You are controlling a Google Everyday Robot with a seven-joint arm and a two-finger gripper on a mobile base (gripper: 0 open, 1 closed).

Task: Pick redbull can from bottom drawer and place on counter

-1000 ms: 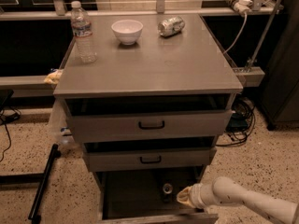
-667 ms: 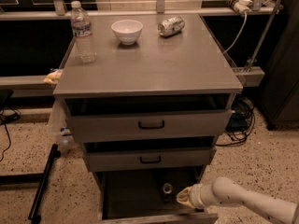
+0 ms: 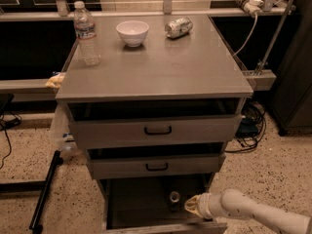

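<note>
The redbull can (image 3: pixel 174 199) stands upright in the open bottom drawer (image 3: pixel 146 213), near its middle, with only its silver top and dark upper body showing. My gripper (image 3: pixel 191 205) is at the end of the white arm that comes in from the lower right. It is low over the drawer's front right part, just to the right of the can, with its cream-coloured tip pointing at it. It does not touch the can yet. The counter (image 3: pixel 161 67) is the grey metal top of the cabinet.
On the counter stand a water bottle (image 3: pixel 87 33) at the back left and a white bowl (image 3: pixel 132 32), and a dented silver can (image 3: pixel 178 27) lies at the back. The two upper drawers (image 3: pixel 156 129) with black handles are pulled partly out above the bottom drawer.
</note>
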